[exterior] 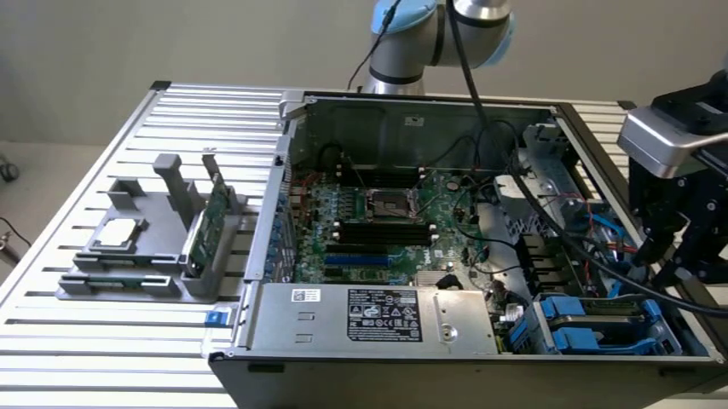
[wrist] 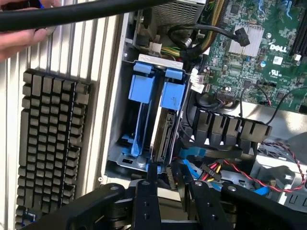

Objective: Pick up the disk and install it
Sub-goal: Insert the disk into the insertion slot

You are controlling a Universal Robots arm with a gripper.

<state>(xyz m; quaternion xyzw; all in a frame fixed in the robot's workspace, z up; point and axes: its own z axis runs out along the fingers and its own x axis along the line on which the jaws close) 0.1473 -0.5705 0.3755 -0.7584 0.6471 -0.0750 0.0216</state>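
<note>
Okay: gripper [wrist: 169, 187] half-open, empty, near one end of the disk [wrist: 164, 134] standing in its bay [wrist: 120, 143]. Centre your jaws on the carrier [wrist: 171, 93], parallel, clear of the cables [wrist: 225, 166].

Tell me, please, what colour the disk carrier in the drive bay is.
Blue. The disk carrier shows best in the wrist view.

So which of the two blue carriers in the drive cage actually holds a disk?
The carrier nearer the motherboard: a silver-grey disk shows behind its blue tab. The other carrier looks like an empty frame.
</note>
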